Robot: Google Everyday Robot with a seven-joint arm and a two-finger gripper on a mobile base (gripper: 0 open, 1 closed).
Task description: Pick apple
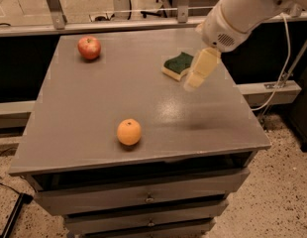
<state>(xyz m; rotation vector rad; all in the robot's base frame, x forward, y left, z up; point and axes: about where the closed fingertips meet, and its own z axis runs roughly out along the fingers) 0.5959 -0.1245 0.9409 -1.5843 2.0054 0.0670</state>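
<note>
Red apple (89,47), perhaps yellow-patched, lies near the tabletop's (94,113) far-left corner, well apart from the gripper (193,82)

High front view, angled down on table (94,113); hand (198,74) upper right.

No text, label or number can be read on the tool (196,77) over the table (84,118), nor elsewhere.

The pincer (192,81) hangs tilted, tip down and leftward, the worktop (94,118) beneath it. Just above-right of it sits the rounded white wrist (222,29); the arm (252,1) slants away to the upper right.
</note>
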